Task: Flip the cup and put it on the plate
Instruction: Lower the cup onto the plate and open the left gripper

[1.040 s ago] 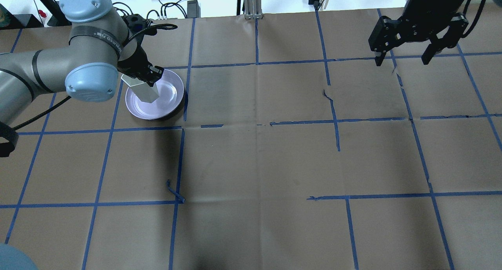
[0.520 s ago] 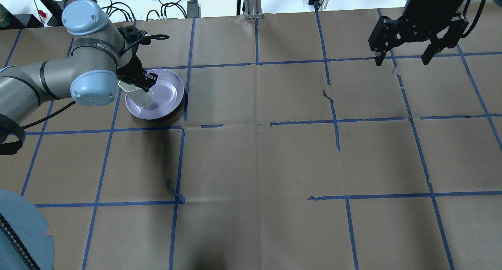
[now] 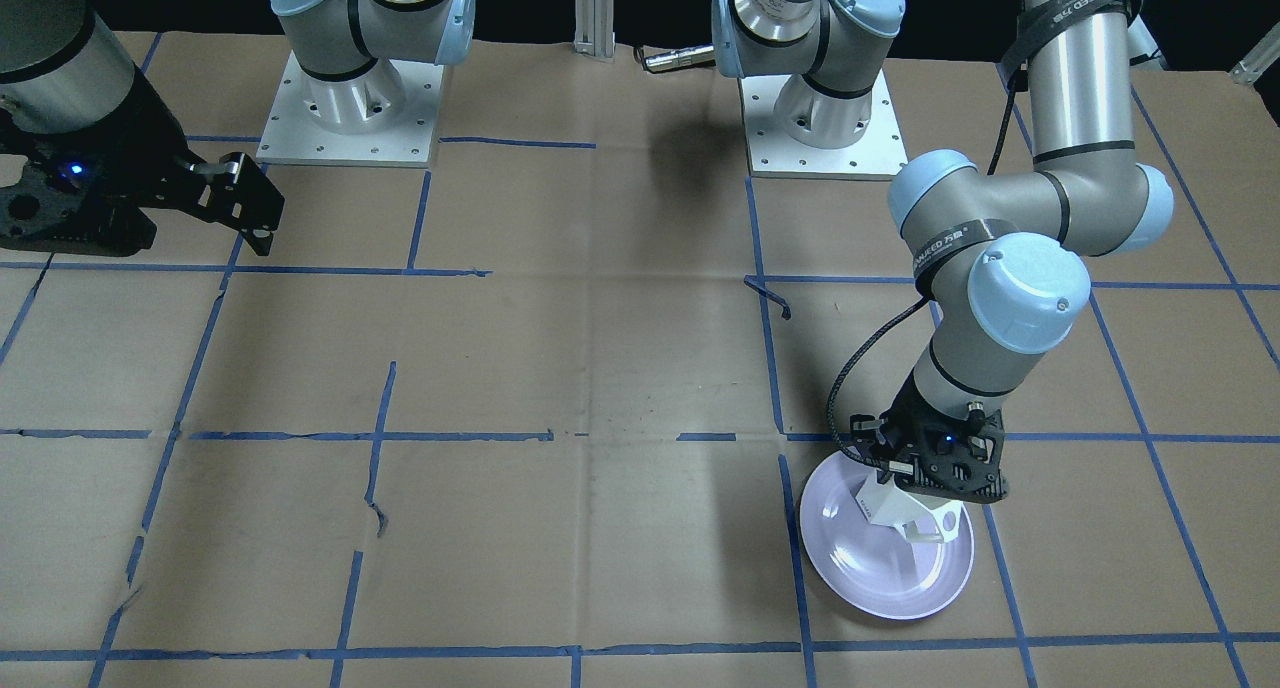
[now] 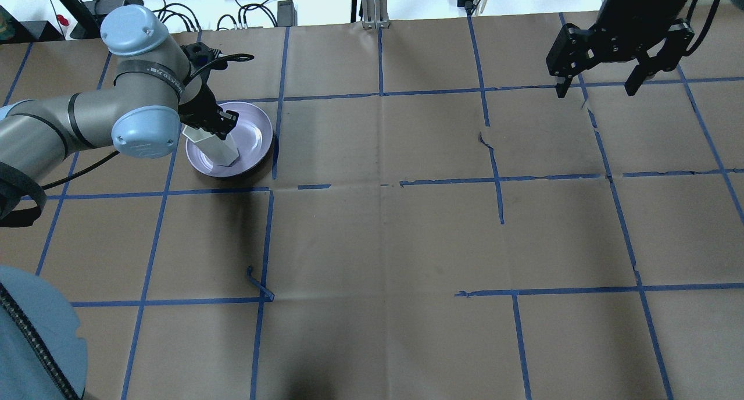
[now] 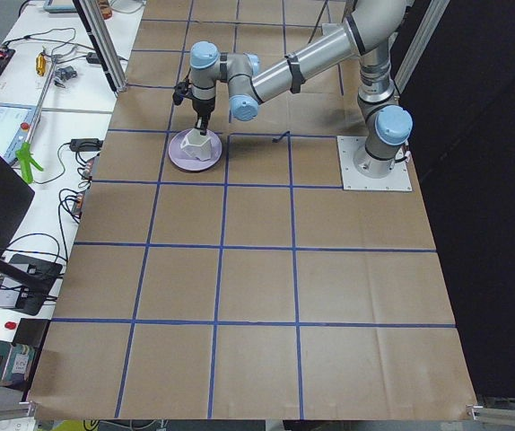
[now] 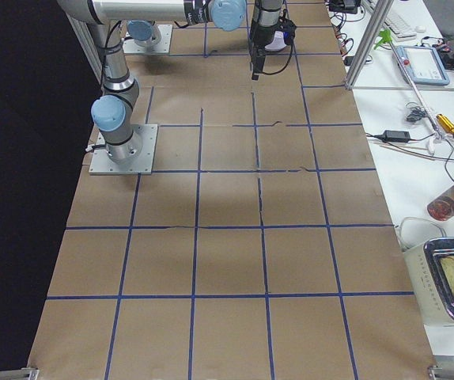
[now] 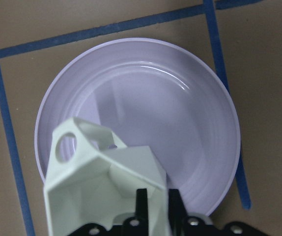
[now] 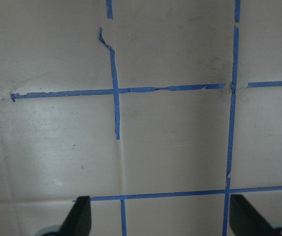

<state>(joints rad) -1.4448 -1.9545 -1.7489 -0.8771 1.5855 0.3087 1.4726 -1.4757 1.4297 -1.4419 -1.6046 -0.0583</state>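
The white faceted cup [image 4: 220, 149] is in my left gripper [image 4: 216, 127], which is starting to open around its wall. The cup hangs tilted, low over the near-left part of the lavender plate [image 4: 256, 134]; I cannot tell whether it touches. In the left wrist view the cup [image 7: 106, 182] shows its angular handle at upper left, over the plate [image 7: 180, 98]. The front view shows the cup [image 3: 900, 513] under the gripper [image 3: 935, 478] on the plate [image 3: 880, 588]. My right gripper [image 4: 597, 89] is open and empty, high at the far right, and its fingertips [image 8: 79, 216] stand wide apart.
The table is covered in brown paper with a blue tape grid [image 4: 381, 92]. Torn tape ends curl up near the middle [image 4: 258, 284]. Cables and a metal post [image 4: 372, 4] lie beyond the far edge. The arm bases [image 3: 820, 118] stand at the robot's side.
My left arm has brought the cup lower over the plate and shifted it slightly toward the near side. The right arm has not moved.
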